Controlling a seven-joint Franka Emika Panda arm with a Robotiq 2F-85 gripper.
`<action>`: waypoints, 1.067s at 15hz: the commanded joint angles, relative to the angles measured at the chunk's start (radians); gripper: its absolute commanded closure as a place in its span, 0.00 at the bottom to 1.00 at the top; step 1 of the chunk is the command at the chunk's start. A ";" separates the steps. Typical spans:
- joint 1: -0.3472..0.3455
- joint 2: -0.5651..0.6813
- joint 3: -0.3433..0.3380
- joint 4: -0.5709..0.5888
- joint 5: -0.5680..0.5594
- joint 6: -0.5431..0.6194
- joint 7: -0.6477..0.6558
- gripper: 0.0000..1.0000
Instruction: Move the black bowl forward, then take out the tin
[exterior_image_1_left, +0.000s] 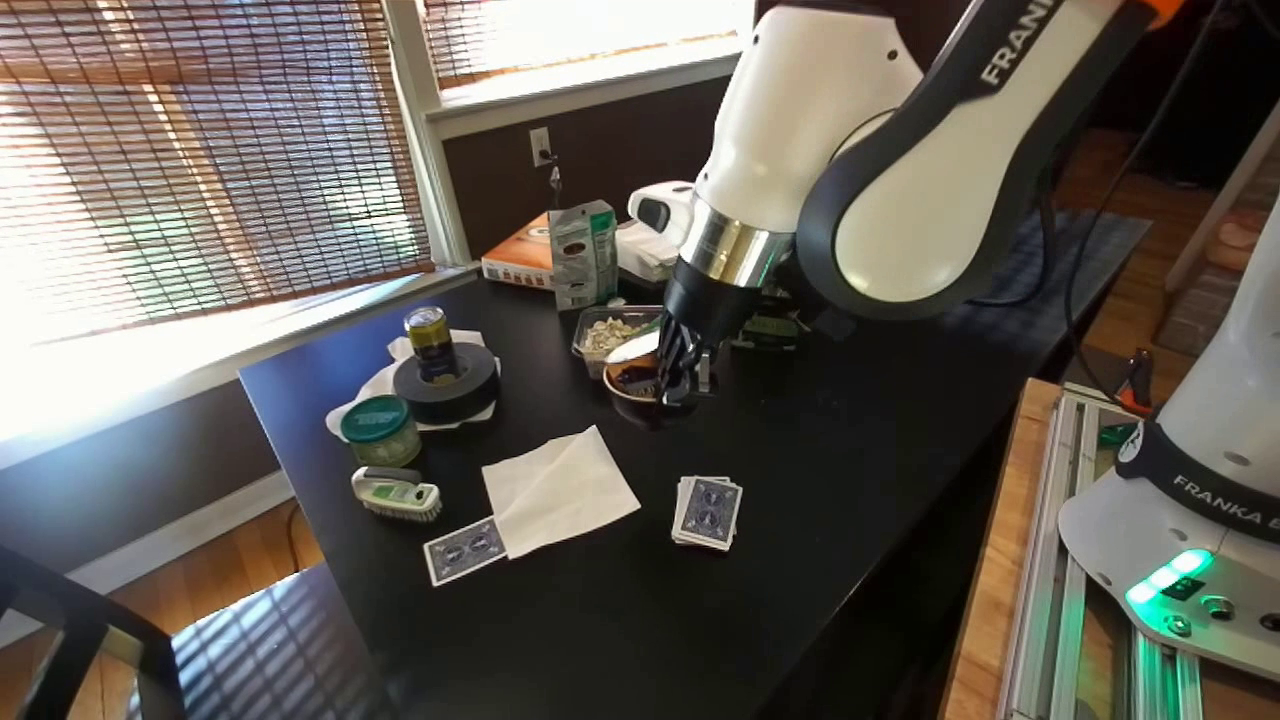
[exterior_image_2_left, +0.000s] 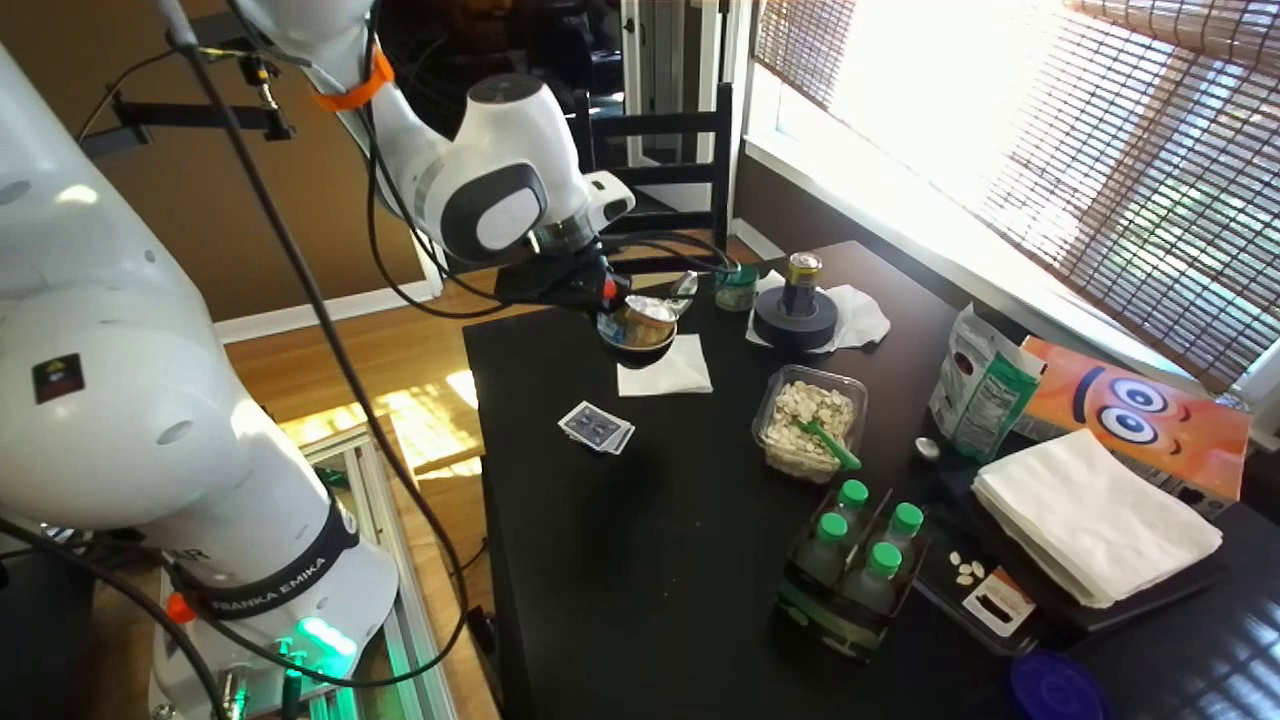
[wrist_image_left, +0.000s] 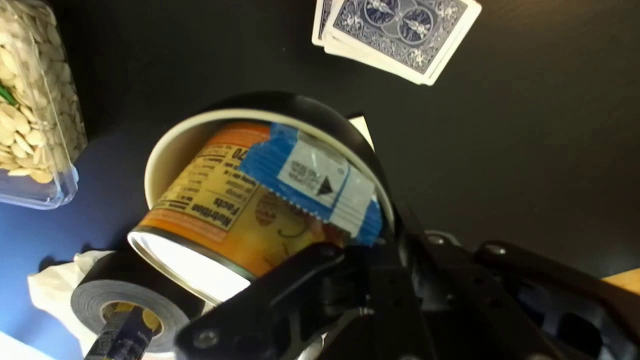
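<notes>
My gripper is shut on the near rim of the black bowl, whose inside is cream. Both exterior views show the bowl raised above the table under the gripper. Inside it leans the tin, with a yellow and orange label and one bare metal end poking out past the rim. Between the tin and the bowl wall sits a blue and white packet. My fingers hide the bowl's nearest part and some of the tin.
A deck of cards and a napkin lie on the table. Around them stand a seed tub, several green-capped bottles, a tape roll bearing a small can, a green-lidded jar and a brush.
</notes>
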 joint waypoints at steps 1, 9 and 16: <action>-0.031 0.127 -0.075 0.044 -0.173 0.052 0.083 0.98; 0.217 0.334 -0.355 0.214 -0.283 0.056 0.232 0.98; 0.363 0.450 -0.470 0.290 -0.326 0.115 0.375 0.98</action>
